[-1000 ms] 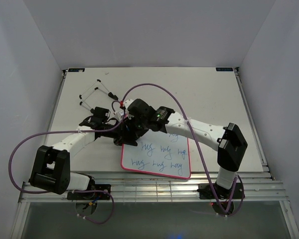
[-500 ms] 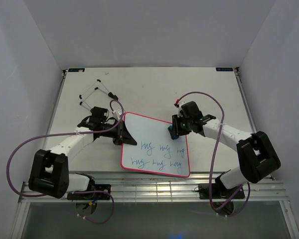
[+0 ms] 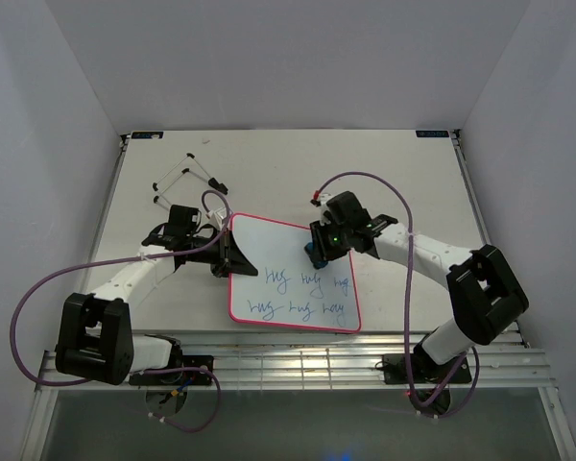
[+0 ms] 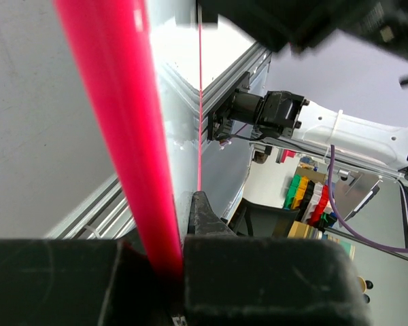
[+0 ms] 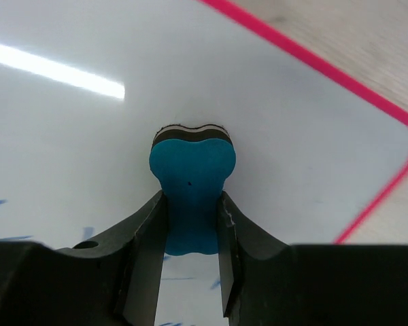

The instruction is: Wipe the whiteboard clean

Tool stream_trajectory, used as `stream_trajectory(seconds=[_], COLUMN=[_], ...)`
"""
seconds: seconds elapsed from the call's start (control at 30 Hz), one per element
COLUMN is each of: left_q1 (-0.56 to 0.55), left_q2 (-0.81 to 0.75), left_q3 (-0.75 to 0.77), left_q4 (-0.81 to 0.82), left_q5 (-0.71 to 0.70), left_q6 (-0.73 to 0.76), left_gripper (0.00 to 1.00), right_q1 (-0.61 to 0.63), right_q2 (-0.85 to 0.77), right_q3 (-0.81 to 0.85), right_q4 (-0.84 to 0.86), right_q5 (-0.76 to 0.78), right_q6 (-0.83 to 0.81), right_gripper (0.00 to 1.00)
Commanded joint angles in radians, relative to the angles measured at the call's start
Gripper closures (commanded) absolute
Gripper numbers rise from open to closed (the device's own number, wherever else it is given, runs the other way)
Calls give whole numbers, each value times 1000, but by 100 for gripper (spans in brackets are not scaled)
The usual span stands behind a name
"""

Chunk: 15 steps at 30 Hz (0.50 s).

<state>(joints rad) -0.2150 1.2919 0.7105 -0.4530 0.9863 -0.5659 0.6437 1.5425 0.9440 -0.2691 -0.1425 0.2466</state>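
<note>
A thin black wire stand [image 3: 173, 171] lies on the white table [image 3: 384, 163], near its far-left corner.

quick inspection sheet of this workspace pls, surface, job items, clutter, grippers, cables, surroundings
surface: pale table, nothing spilled on it
job's things: whiteboard with pink rim, two lines of blue writing not erased; blue eraser with its end at the board's bare part above the writing
clutter: black wire stand far left, apart from the board
grippers: left gripper shut on the whiteboard's left rim; right gripper shut on the blue eraser
cables: purple cable loops off each arm, none lying on the board
surroundings: plain walls on three sides
</note>
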Motion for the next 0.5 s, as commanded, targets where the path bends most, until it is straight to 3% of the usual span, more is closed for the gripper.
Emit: stream_trajectory(seconds=[0.0,0.17,0.47], left_q1=[-11,-9,-9], left_q2=[-32,-34,-36], left_q3=[29,29,27], left_q4=[166,165,165], left_q5=[-216,-225,-215], left_q6=[124,123,127], left_gripper=[100,100,100], right_q1=[171,162,-177], right_q2=[38,33,94], right_q3=[64,8,-160], right_q4=[-79,-74,-123], right_q5=[-216,-151,-22], right_q6=[28,34,-29], right_gripper=[85,85,85])
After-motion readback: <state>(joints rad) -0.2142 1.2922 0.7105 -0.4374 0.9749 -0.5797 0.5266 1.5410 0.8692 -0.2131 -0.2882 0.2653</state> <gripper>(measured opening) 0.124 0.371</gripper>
